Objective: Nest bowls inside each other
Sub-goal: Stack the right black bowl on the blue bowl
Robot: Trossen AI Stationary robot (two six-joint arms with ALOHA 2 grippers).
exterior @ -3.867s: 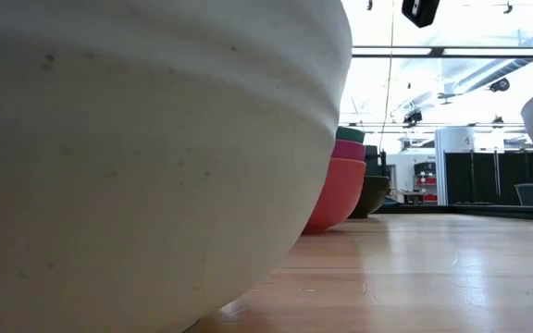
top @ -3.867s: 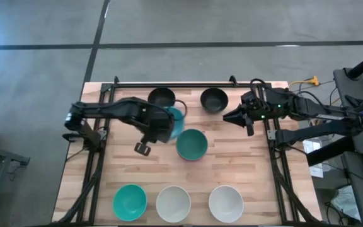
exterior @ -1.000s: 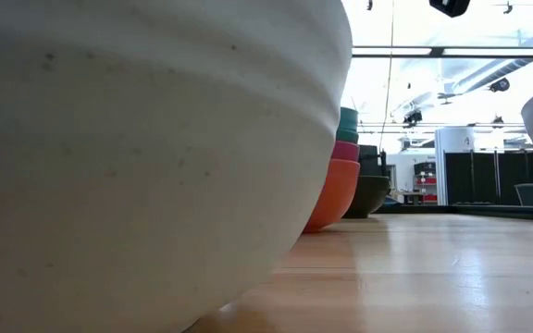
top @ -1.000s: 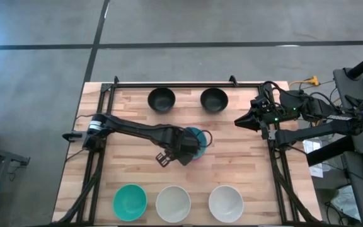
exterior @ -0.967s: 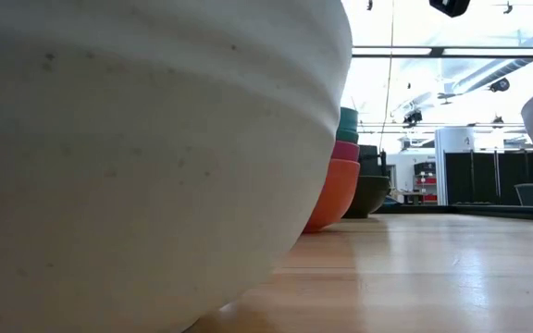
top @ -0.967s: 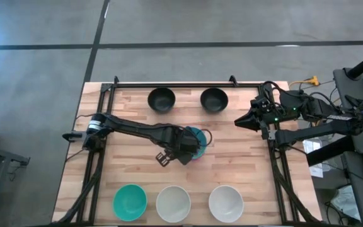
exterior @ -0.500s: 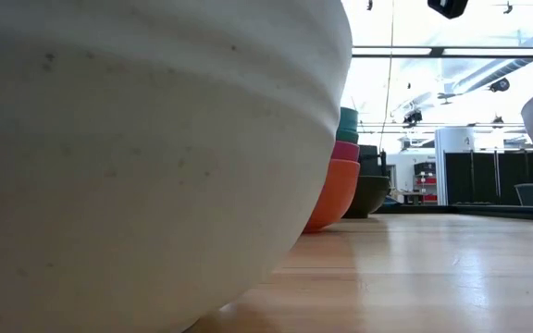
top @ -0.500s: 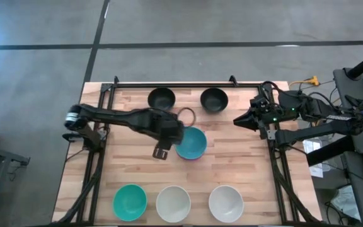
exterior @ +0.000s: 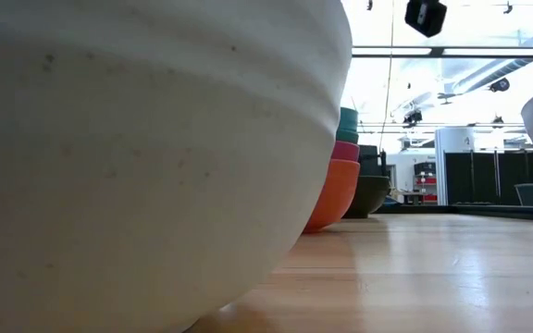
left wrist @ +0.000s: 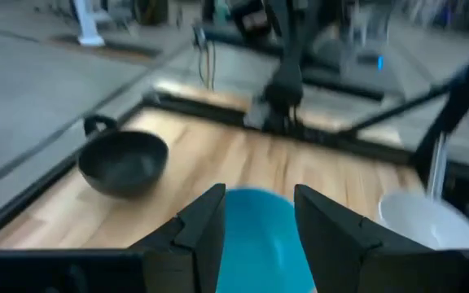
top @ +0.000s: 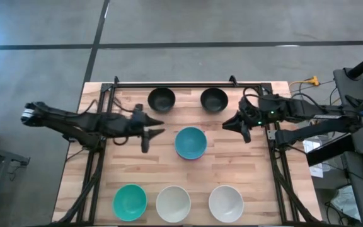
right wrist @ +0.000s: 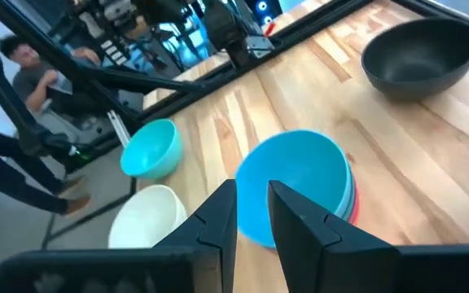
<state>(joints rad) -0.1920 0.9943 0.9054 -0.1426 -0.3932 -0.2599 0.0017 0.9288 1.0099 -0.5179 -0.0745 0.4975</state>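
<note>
left gripper (top: 154, 129): fingers parted, empty, beside blue-topped bowl stack (top: 190, 143) | right gripper (top: 234, 121): narrow gap, empty, stack just ahead

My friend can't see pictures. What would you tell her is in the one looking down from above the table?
A stack of bowls with a blue one on top sits mid-table, between the open left gripper and the right gripper, neither touching it. Two black bowls sit along the far edge; a teal bowl and two white bowls line the near edge.
</note>
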